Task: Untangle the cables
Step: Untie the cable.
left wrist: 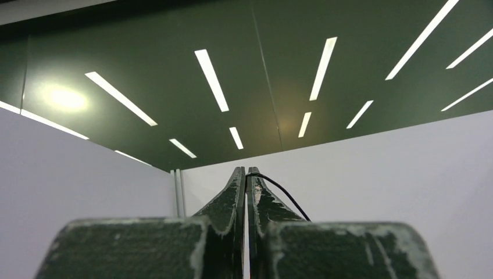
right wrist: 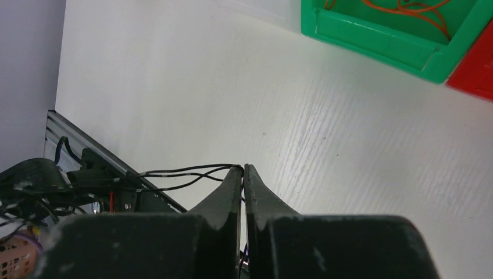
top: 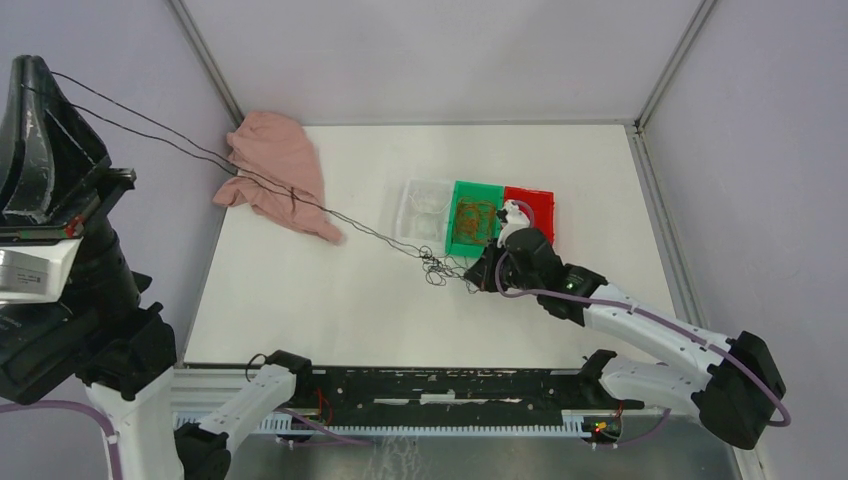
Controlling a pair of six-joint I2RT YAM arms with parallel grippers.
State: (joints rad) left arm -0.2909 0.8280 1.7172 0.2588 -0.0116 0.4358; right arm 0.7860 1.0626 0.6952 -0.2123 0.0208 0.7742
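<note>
Left claw [left wrist: 245, 174] first: I've got it high off the tabletop [top: 330, 300], pointing at the ceiling. Its fingers are pressed together with barely a slit between them. A black cable [left wrist: 285, 196] comes out at the tips and drops away to that claw's right.

From above, two black strands run down and across from that claw. They pass over a crumpled pink cloth [top: 275, 165], which lies well apart from both claws.

The strands end in a small knot of black loops [top: 437, 266] above the tabletop, just left of my right claw [top: 482, 272]. That claw is low, near the tabletop, and its fingers are closed too. They pinch black strands at the very tips, and on the wrist view those strands lead off to the claw's left.

Just beyond the right claw, three small bins sit side by side in a row. The clear bin [top: 405, 215] is ahead and to its left, the green bin [top: 465, 248] is straight ahead, and the red bin [top: 540, 200] is ahead and to its right.

Orange cables [top: 475, 215] curl inside the green bin. A white part of the claw's wrist shows over the red bin. I can't tell whether anything is in the clear bin.
</note>
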